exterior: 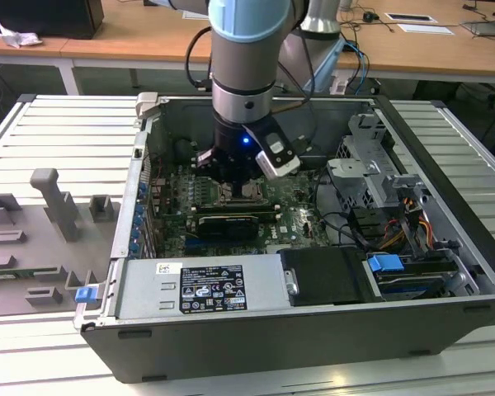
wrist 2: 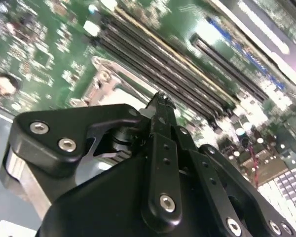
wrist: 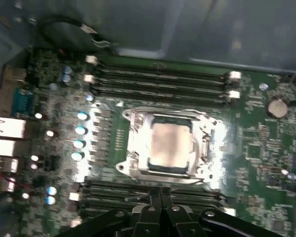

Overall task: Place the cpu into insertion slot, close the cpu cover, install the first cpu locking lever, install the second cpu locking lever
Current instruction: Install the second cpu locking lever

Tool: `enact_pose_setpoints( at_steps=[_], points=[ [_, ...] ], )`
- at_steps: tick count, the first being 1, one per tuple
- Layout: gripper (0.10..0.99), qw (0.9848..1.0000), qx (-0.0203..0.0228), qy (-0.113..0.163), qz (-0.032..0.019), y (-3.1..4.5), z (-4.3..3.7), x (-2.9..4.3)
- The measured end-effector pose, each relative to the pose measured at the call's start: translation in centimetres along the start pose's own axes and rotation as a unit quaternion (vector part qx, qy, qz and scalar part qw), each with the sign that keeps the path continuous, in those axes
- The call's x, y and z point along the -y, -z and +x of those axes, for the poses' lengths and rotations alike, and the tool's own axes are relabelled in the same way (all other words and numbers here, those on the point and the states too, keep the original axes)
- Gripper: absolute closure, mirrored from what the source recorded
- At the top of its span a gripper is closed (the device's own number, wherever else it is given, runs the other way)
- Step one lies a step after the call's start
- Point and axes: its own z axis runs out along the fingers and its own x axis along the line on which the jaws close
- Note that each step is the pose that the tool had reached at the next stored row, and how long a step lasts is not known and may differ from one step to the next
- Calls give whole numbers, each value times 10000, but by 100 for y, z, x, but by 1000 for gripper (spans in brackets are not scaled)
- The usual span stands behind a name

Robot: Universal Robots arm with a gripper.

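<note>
The cpu (wrist: 170, 145) lies flat in its socket on the green motherboard (wrist: 259, 163), pale silver top showing. The shiny cpu cover (wrist: 136, 129) lies down around it as a frame; its corner also shows in the second wrist view (wrist 2: 104, 79). How the locking levers stand I cannot tell. My gripper (wrist: 160, 193) hovers just beside the socket's edge, over the memory slots, black fingers pressed together with nothing between them. In the second wrist view the gripper (wrist 2: 161, 100) has its tip near the cover's edge. The exterior view has the gripper (exterior: 236, 185) low inside the open case, over the socket.
Memory slots (wrist: 160, 79) run along two sides of the socket. A long black card (exterior: 227, 224) sits just in front of it. The power supply (exterior: 202, 285), a drive cage (exterior: 371, 169) and cables (exterior: 396, 223) fill the case. Grey fixtures (exterior: 56, 202) stand outside, at the exterior view's left.
</note>
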Motion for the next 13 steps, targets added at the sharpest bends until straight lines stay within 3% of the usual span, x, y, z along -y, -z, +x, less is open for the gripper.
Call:
enact_pose_setpoints(
  at_steps=[3,9,13],
  points=[
    [980,10000,2,-1,-17,-51,95,-3],
    [980,10000,4,-1,-44,-232,124,25],
    [980,9996,29,-6,-280,-233,176,81]
  ],
)
